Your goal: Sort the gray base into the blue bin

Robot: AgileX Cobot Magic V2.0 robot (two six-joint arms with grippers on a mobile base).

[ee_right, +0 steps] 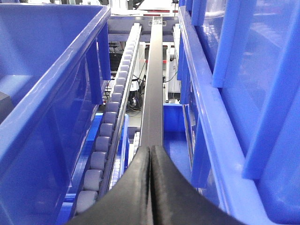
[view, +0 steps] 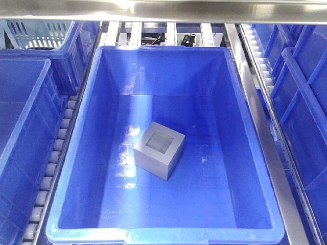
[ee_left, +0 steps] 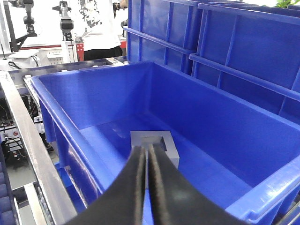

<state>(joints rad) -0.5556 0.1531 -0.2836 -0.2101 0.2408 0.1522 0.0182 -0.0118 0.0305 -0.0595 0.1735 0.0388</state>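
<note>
The gray base [view: 159, 150] rests on the floor of the blue bin [view: 82, 153], near its middle, recess facing up. In the left wrist view the gray base [ee_left: 164, 146] lies beyond my left gripper [ee_left: 147, 149], whose black fingers are shut with nothing between them, above the blue bin [ee_left: 93, 93] and apart from the block. My right gripper [ee_right: 150, 149] is shut and empty, hovering over the roller rail [ee_right: 110, 122] between bins. Neither gripper shows in the front view.
More blue crates stand at left [view: 20, 117] and right [view: 306, 117]. A pale slatted basket [view: 38, 33] sits at back left. Roller tracks [view: 56, 153] and a metal rail [view: 265, 143] flank the bin. A steel bar [view: 163, 10] crosses the top.
</note>
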